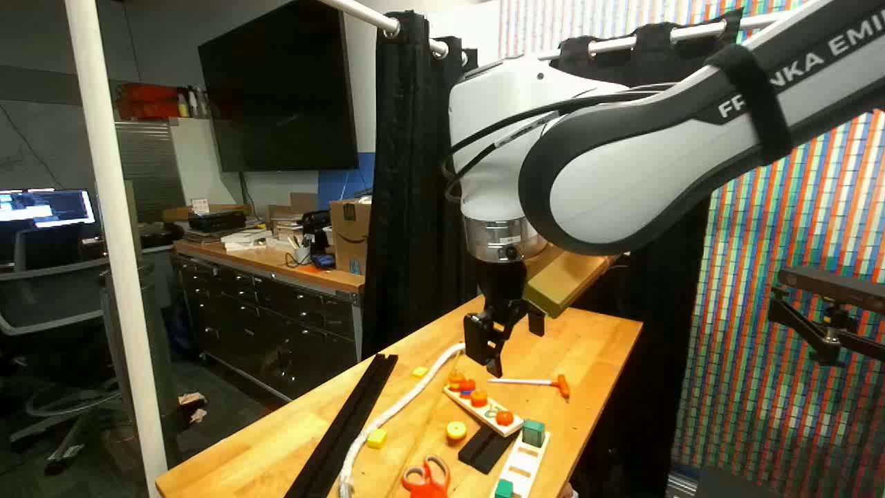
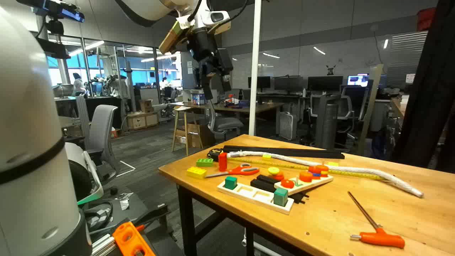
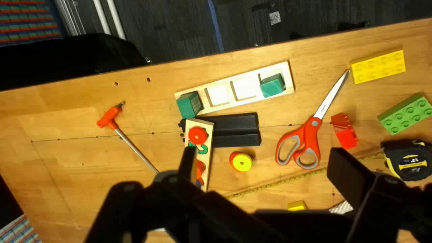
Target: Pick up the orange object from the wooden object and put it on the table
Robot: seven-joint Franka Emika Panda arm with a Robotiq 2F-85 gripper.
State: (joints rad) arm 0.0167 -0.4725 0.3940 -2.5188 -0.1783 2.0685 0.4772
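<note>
Block (image 1: 490, 407): in an exterior view, end over black bar (image 1: 487, 448); pressing may tip it.
Orange pieces (image 2: 306, 176): in an exterior view, several on the block, inviting a wrong pick.
Gripper (image 3: 262, 164): wrist view, spread, empty; hides one block end, so aim may slip.

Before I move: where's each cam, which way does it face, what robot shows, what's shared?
In an exterior view: raised near an end of the table, facing along it to the black curtain; arm and gripper show.
In an exterior view: beside the table and a white robot link, facing across to chairs; link, arm and gripper show.
Wrist view: mounted at the gripper, facing down at the table; gripper only, fingers apart.
Both exterior views share gripper, table, wooden block and scissors; wrist view has them too.
</note>
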